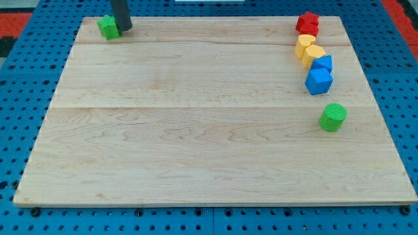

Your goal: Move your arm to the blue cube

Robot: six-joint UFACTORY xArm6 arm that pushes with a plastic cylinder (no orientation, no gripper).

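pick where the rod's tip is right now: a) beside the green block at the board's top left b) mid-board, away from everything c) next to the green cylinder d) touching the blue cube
a: my tip sits against the right side of the green block in the view's top-left corner, far across the board from the blue cube.

My tip [125, 29] stands at the view's top left corner of the wooden board [196, 143], touching or just beside the green block [108, 27] on its left. From there, the whole middle and the view's bottom of the board lie open. All obstacles sit near the view's right edge: a red block [307, 23] at the top, under it 2 yellow blocks [304, 44] [314, 55] close together, then 2 blue blocks, the upper one [322, 64] touching the blue cube [319, 81]. A green cylinder [333, 117] stands apart below. The cube's left side is free.
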